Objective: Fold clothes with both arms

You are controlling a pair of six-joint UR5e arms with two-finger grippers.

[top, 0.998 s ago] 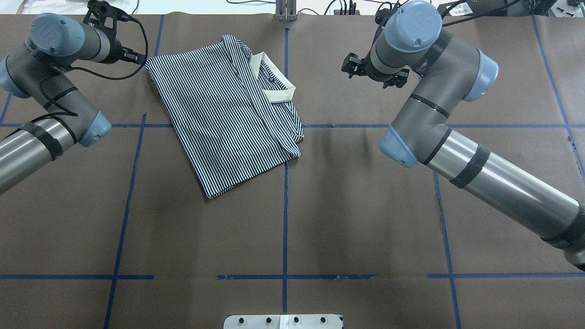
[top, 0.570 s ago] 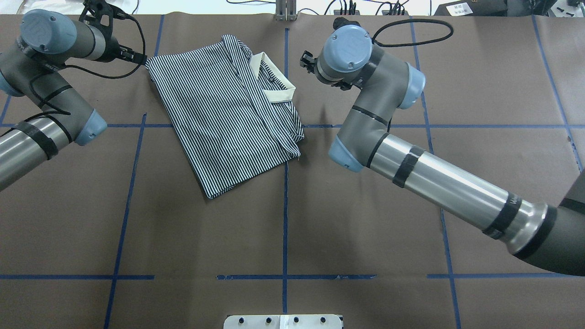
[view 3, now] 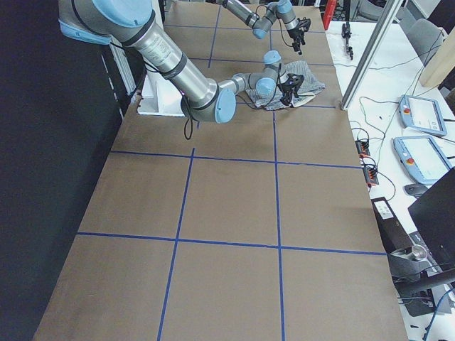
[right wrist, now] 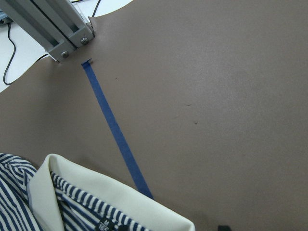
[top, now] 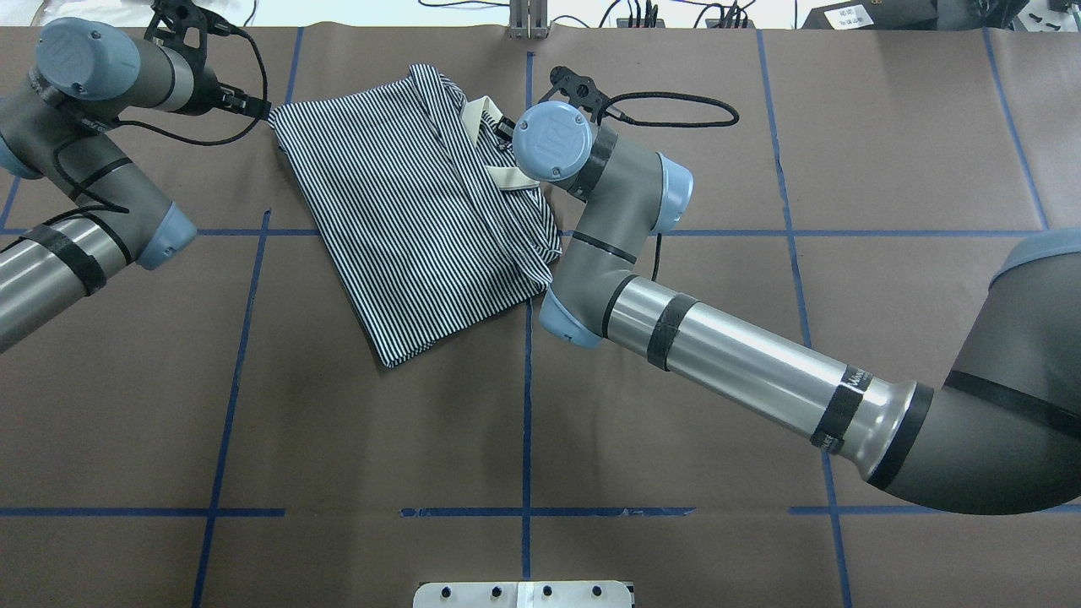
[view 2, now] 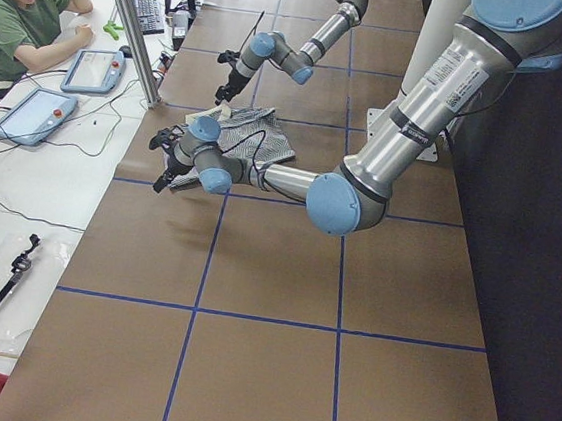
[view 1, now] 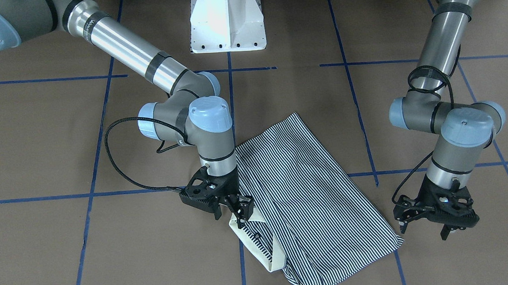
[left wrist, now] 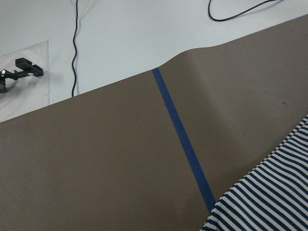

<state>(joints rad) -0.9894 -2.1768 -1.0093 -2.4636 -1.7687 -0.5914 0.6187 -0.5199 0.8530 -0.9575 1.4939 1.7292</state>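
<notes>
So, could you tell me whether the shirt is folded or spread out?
Folded: the shirt lies as a narrow rectangle, sides doubled over near the collar.

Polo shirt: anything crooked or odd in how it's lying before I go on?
Yes. The folded polo shirt lies skewed, its long edges running diagonally across the blue tape lines rather than along them. Its cream collar is splayed open at the far end, under the right hand. No damage visible.
</notes>
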